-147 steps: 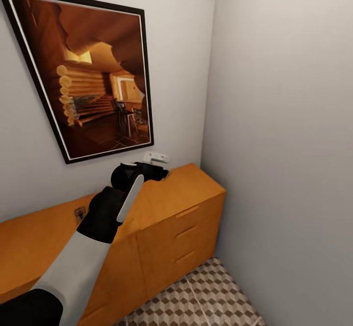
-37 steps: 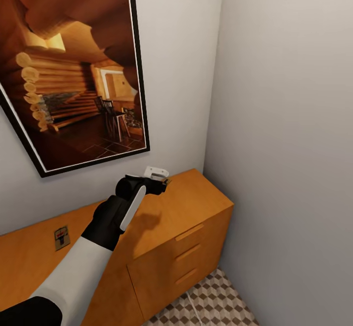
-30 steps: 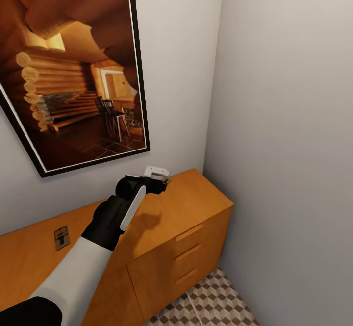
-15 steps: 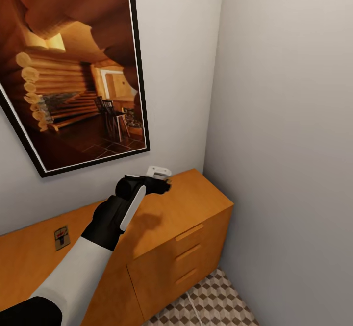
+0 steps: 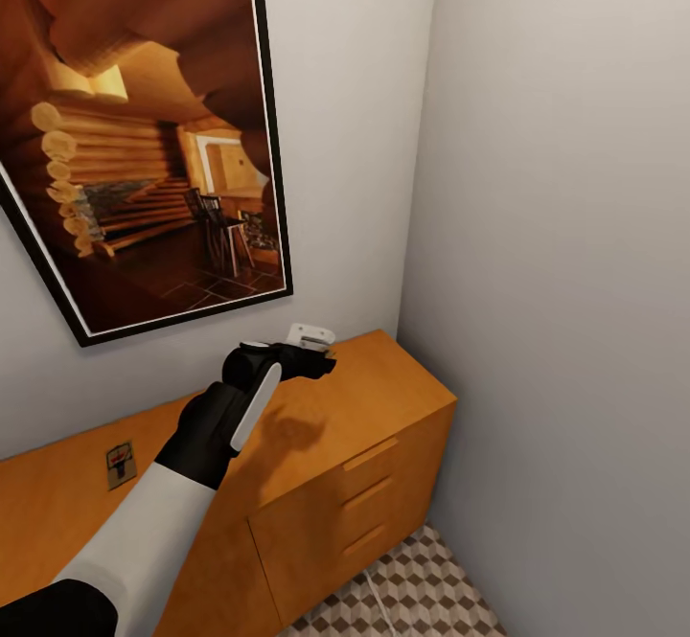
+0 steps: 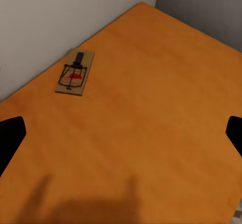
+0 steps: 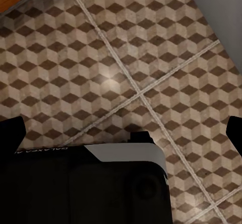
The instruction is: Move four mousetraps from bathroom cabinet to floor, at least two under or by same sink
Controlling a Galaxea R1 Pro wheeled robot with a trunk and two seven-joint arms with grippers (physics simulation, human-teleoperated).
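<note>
Two mousetraps lie flat on the cabinet (image 6: 151, 108); left hand (image 6: 121, 133) spread wide.

Standing against the back wall, in the corner: cabinet (image 5: 364, 426), with a framed picture (image 5: 144, 148) hanging above. Lying on its top, near the wall: one mousetrap (image 5: 120, 465) at left, another farther right. Hovering over the top, right of the first mousetrap: left tool (image 5: 321, 361). Below, in front: bathroom floor (image 5: 412, 589).
</note>
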